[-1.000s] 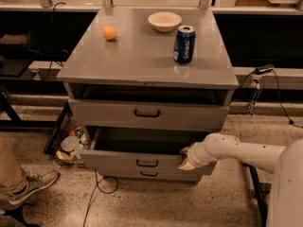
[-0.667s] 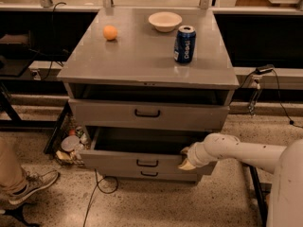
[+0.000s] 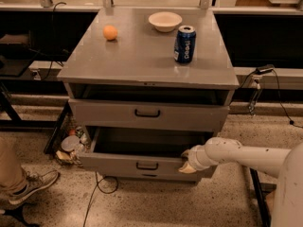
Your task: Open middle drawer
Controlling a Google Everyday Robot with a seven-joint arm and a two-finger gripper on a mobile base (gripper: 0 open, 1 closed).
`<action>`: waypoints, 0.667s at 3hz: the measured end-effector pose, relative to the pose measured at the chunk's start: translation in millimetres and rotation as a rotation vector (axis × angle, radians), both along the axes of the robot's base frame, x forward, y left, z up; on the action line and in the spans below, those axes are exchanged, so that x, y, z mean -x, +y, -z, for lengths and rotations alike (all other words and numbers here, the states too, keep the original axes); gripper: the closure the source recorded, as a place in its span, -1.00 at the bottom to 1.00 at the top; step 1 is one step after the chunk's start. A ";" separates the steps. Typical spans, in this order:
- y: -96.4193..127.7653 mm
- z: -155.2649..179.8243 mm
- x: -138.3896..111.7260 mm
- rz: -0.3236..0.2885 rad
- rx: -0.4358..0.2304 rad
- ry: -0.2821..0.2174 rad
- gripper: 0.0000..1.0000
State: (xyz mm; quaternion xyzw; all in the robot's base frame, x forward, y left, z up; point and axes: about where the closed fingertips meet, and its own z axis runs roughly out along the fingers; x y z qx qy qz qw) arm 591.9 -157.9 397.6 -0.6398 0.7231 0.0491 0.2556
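Note:
The grey cabinet has three drawers. The middle drawer, wide and shallow with a small black bar handle, stands pulled out well past the cabinet front, and its dark inside shows. My gripper, on a white arm coming in from the right, sits at the right end of that drawer's front, at its top rim. The top drawer, with a handle, also stands out a little. Only a thin strip of the lowest drawer shows under the middle one.
On the cabinet top are an orange ball, a white bowl and a blue can. A person's leg and shoe are at the lower left. Clutter and a cable lie on the floor at the cabinet's left.

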 end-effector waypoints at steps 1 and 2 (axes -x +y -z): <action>0.1 1.0 10.3 0.015 -0.006 0.005 1.00; 0.7 0.3 10.6 0.015 -0.007 0.006 0.93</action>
